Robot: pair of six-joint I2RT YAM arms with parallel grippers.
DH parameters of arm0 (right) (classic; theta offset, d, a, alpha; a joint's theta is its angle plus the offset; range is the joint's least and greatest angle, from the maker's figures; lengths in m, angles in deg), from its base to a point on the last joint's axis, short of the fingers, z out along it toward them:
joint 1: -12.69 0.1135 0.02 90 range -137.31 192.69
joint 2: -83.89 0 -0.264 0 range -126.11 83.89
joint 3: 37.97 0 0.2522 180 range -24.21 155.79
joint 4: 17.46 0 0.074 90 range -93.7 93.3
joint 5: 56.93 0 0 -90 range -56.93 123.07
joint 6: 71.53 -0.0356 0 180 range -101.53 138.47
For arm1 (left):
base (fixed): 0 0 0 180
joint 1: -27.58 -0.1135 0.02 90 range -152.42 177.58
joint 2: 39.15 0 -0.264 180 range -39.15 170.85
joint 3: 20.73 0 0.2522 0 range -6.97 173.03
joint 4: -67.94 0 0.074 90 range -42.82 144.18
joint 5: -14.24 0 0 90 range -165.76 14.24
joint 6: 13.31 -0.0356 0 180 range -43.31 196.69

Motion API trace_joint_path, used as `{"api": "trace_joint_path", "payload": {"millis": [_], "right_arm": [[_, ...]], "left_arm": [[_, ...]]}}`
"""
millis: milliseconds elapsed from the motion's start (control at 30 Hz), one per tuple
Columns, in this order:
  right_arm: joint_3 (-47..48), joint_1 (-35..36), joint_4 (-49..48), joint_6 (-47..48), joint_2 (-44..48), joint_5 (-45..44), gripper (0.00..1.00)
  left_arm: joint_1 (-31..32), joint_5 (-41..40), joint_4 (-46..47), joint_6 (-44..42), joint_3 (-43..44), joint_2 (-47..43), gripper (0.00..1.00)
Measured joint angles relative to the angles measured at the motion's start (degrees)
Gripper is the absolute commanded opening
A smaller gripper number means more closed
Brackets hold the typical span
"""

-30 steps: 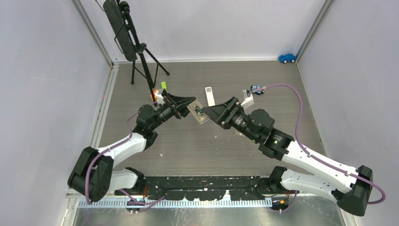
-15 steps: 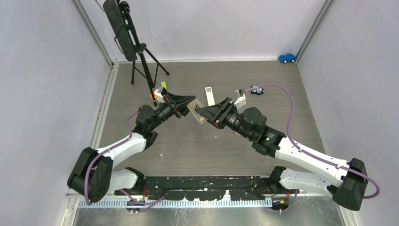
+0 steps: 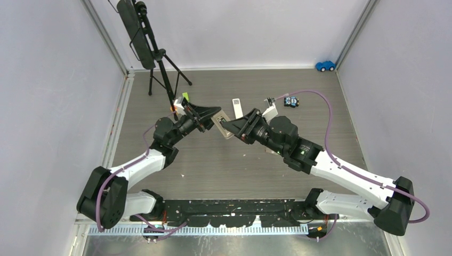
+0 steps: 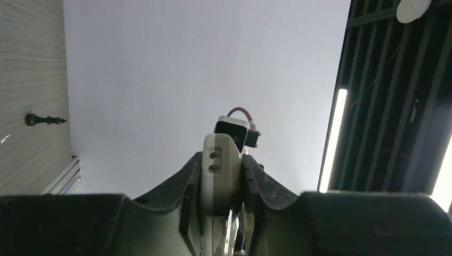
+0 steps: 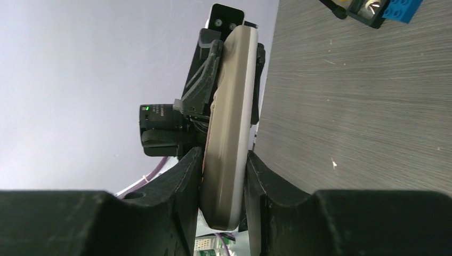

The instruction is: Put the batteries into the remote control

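Pressing a battery in, by the look of it, with both tools on one item.

From above: left gripper [image 3: 214,118] and right gripper [image 3: 226,126] tip to tip over mid-table, the remote control [image 3: 226,133] between them, tilted and off the table [image 3: 213,170]. A battery to be made out in the compartment, which is partly hidden under the right fingers. Just behind, flat on the table and apart from both arms, a slim white piece [image 3: 237,108].

From the left wrist: remote control edge-on, clamped narrow between the left fingers [image 4: 178,186], touching on both sides.

From the right wrist: same remote control, again edge-on, pinched between the right fingers [image 5: 186,170], no gap showing either side. Toy blocks [image 5: 384,10] well apart at the top corner.

Judged step: pressing a battery into the compartment while the left gripper holds the body. Next, probably: let go with one side, keep the compartment facing up, fetch one of the batteries and match its poles.
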Motion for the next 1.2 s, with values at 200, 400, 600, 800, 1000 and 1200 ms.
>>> {"api": "trace_joint_path", "payload": {"millis": [200,400,600,800,1000,1200], "right_arm": [[2.12,0.00,4.00,1.92,-0.90,-1.25,0.27],[2.71,0.00,5.62,4.39,-1.22,-2.54,0.63],[-1.11,-0.02,3.72,9.99,1.22,-0.66,0.73],[-2.36,-0.02,3.06,16.94,7.06,1.60,0.74],[-2.05,-0.02,9.86,23.78,13.44,-3.23,0.72],[3.52,-1.18,26.80,25.27,8.87,-15.61,0.68]], "left_arm": [[-0.13,0.09,-1.70,-3.56,1.51,0.00,0.00],[-0.44,1.90,-4.31,-9.64,3.34,-0.09,0.00],[-0.79,9.60,-8.48,-21.46,7.26,-0.63,0.00],[-2.03,16.41,-10.38,-32.02,8.61,-0.68,0.00],[-2.27,18.05,-13.35,-40.37,8.46,-2.82,0.00],[-2.23,14.25,-14.86,-46.56,4.28,-6.40,0.00]]}}
